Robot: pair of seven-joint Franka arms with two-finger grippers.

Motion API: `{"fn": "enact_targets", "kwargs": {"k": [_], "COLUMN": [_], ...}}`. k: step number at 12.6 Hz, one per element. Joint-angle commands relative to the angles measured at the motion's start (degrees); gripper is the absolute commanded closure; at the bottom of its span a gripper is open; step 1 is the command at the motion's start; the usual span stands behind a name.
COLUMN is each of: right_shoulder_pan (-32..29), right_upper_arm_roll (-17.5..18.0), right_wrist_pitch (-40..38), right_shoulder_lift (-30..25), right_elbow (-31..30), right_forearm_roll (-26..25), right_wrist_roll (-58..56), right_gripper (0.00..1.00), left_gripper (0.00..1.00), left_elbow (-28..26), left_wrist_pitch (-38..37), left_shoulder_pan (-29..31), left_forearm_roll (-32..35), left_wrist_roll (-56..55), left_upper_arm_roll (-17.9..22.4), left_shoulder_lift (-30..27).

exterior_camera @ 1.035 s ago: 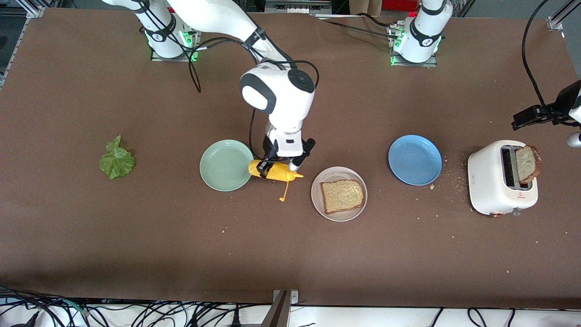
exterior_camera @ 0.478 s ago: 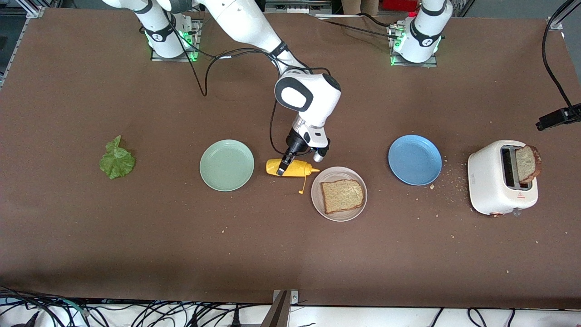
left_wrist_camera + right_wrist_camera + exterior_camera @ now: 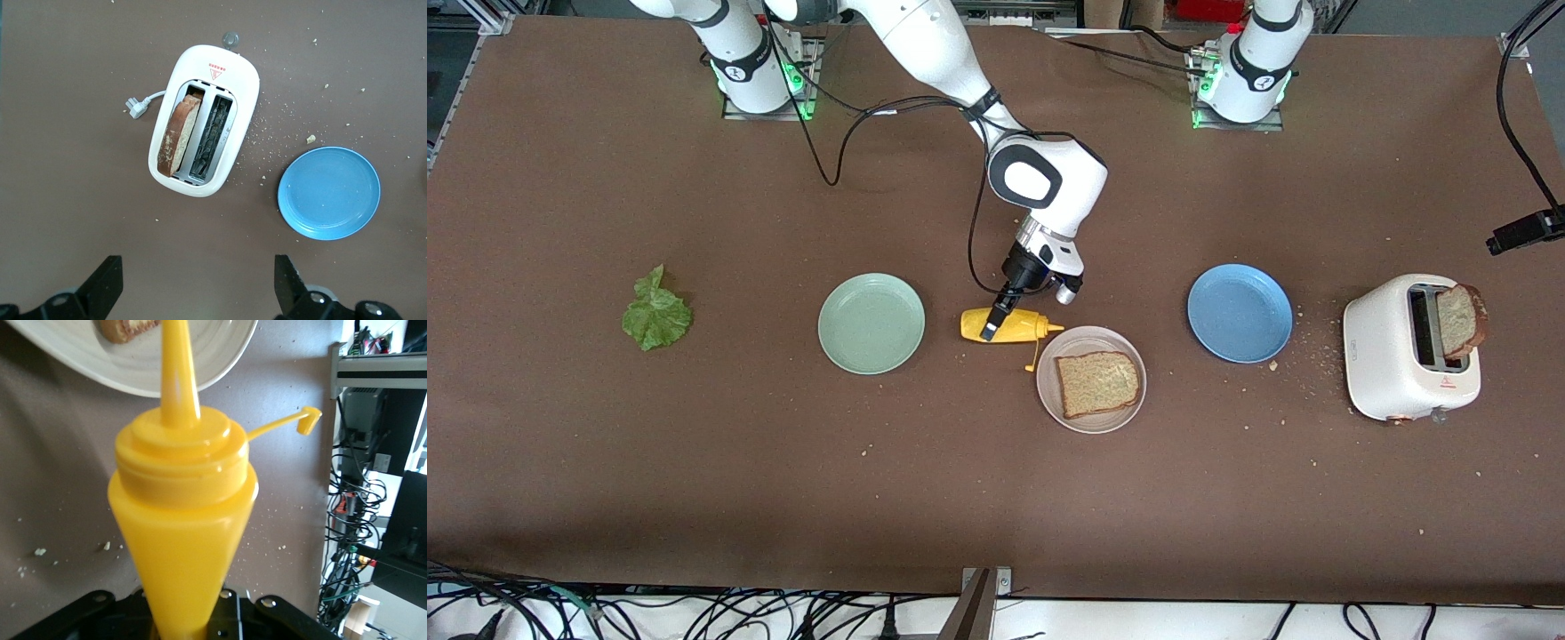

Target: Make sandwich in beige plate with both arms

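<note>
Yellow plastic fills the right wrist view: the right tool (image 3: pixel 991 327) clamps the body of a mustard bottle (image 3: pixel 1005 326) that is tipped sideways, its nozzle pointing at the beige plate (image 3: pixel 1049 396). To do this step well, I judge the nozzle should come over the bread slice (image 3: pixel 1098 383) before any squeeze, with the dangling cap kept off the rim. The plate sits mid-worktop, between the mint green plate (image 3: pixel 871 323) and the blue plate (image 3: pixel 1240 312), holding one pale, brown-crusted slice. The left tool (image 3: pixel 199 288) waits spread wide above the toaster (image 3: pixel 1409 347), where a second slice (image 3: pixel 1460 318) stands. The lettuce leaf (image 3: pixel 656 313) lies toward the right arm's end.
</note>
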Motion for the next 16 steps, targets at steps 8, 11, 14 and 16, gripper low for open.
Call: {"fn": "enact_targets", "kwargs": {"k": [8, 11, 14, 16], "right_shoulder_pan": [-12.43, -20.15, -29.73, -35.19], "right_upper_arm_roll": [-2.07, -2.16, -1.90, -1.99], "right_wrist_pitch": [-1.06, -3.06, -8.94, -14.65], "right_shoulder_lift": [-10.52, -16.42, -21.87, -23.28], "right_elbow": [5.99, 5.90, 5.29, 4.41], "right_forearm_roll": [21.17, 33.99, 48.84, 58.78], "right_wrist_roll": [-33.14, -48.17, -57.95, -65.23], "right_gripper": [1.00, 1.00, 1.00, 1.00], "left_gripper": [0.00, 0.00, 0.00, 0.00], "left_elbow": [1.03, 0.86, 0.86, 1.12], "left_wrist_pitch": [-0.70, -0.79, -0.79, -0.70], "left_shoulder_pan": [0.21, 0.21, 0.82, 0.30], "left_forearm_roll": [1.48, 1.13, 0.60, -0.46], "left_wrist_roll": [0.17, 0.00, -0.09, -0.53], "left_upper_arm_roll": [-0.50, -0.51, -0.68, -0.77], "left_shoulder_lift": [0.35, 0.79, 2.37, 5.77]}}
